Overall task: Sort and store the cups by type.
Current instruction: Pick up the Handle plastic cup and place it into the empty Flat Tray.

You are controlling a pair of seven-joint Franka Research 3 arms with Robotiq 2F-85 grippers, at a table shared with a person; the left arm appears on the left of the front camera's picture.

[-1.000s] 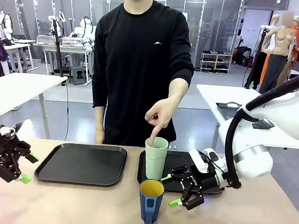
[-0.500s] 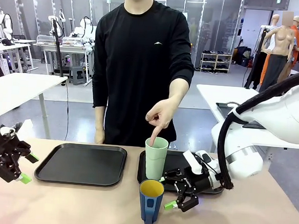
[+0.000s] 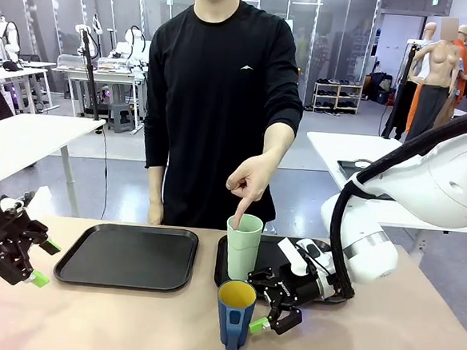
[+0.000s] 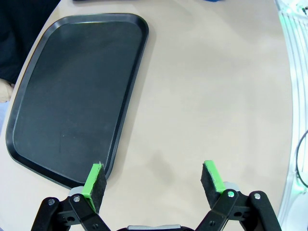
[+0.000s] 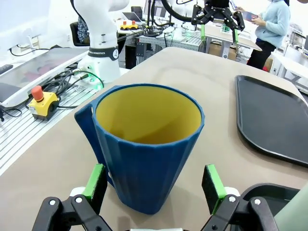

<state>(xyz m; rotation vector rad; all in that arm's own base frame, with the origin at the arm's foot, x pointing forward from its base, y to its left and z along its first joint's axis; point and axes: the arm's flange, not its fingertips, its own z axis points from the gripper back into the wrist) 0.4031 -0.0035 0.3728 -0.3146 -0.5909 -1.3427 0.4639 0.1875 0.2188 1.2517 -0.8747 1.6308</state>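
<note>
The mug (image 5: 144, 159) is dark blue outside, vertically ribbed, yellow inside; the tumbler (image 3: 244, 248) at its 12 o'clock is pale mint green. The left tray (image 3: 128, 256) and right tray (image 3: 272, 251) are black, the surface (image 3: 127, 324) beige. The left claw (image 4: 153, 169) and right claw (image 5: 154, 169) are black with green pads (image 4: 94, 180).

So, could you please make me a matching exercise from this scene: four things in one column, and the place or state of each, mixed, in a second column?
Column one:
1. mint-green tumbler
2. dark-blue mug
3. left tray
4. left claw

Column two:
a. open, near the left side of the table
b. black, lying flat
c. under the person's pointing hand
d. just ahead of the open right claw

Pairs: 1-c, 2-d, 3-b, 4-a.
</note>
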